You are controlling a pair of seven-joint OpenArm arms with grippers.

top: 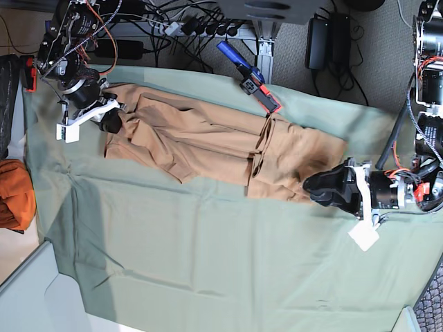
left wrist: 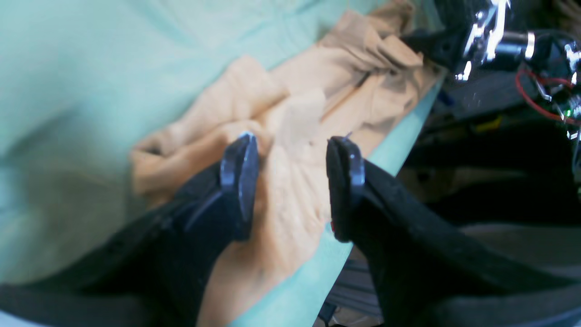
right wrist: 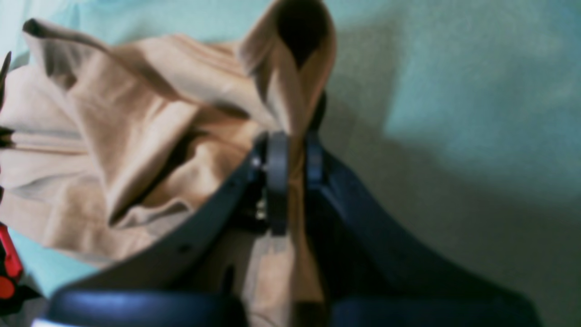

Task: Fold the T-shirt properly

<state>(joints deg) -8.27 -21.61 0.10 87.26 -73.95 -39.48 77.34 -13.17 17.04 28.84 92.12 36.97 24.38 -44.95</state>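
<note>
Right gripper (right wrist: 290, 181): pinching fold | T-shirt (top: 208, 138): tan, rumpled, stretched lengthwise

sage-green cloth (top: 208, 256) over table, tangled cables (top: 173, 28), grey floor (top: 374, 69)

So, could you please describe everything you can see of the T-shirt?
The T-shirt is plain tan, soft cotton-looking cloth, lying crumpled and stretched lengthwise across the green cloth. The right gripper is shut on a raised fold at one end. The left gripper is open over the other end, near the table edge.
</note>
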